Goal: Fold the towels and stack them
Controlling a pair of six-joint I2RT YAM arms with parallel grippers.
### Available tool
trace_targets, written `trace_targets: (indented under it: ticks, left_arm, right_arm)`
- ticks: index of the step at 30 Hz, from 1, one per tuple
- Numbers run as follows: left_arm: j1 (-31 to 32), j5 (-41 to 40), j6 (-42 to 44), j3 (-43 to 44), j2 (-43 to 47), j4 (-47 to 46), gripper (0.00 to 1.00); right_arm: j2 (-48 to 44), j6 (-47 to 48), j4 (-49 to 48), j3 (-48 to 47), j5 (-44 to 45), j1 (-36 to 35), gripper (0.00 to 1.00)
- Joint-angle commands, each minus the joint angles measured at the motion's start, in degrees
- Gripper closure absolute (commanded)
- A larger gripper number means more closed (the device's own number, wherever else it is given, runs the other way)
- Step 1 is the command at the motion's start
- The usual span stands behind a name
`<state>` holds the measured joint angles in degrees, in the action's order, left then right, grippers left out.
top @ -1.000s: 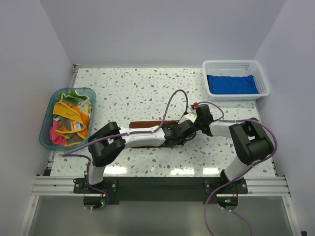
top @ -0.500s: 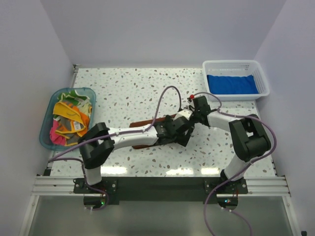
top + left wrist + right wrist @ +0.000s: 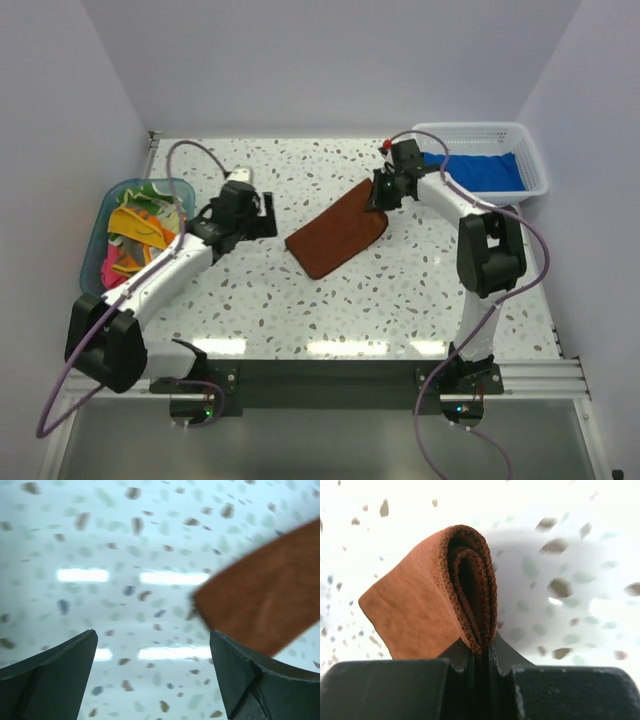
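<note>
Rust towel [image 3: 338,238] clamped in right pincer [image 3: 481,654], left pincer [image 3: 154,655] gaping empty; I aim to lay it level on blue towel [image 3: 470,171].

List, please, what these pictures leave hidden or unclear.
Top view: the piled towels overlap in the teal tub; their number is unclear.
Left wrist view: the brown towel is blurred, cut off at the right edge.
Right wrist view: the right gripper hides the towel's pinched edge.
</note>
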<state>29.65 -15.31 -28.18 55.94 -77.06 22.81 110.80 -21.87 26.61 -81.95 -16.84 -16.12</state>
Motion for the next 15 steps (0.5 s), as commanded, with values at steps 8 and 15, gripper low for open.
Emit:
trace_targets:
  ticks: [8, 15]
  left_arm:
    - [-25.87, 6.16, 6.48, -5.92, 12.45, 2.53, 0.0]
    - [-26.22, 3.97, 7.44, -8.83, 12.03, -0.04, 0.0]
  right_arm:
    - [10.13, 20.18, 25.14, -34.48, 23.83, 5.13, 1.0]
    - [13.65, 25.64, 26.91, -43.9, 33.44, 9.61, 1.0]
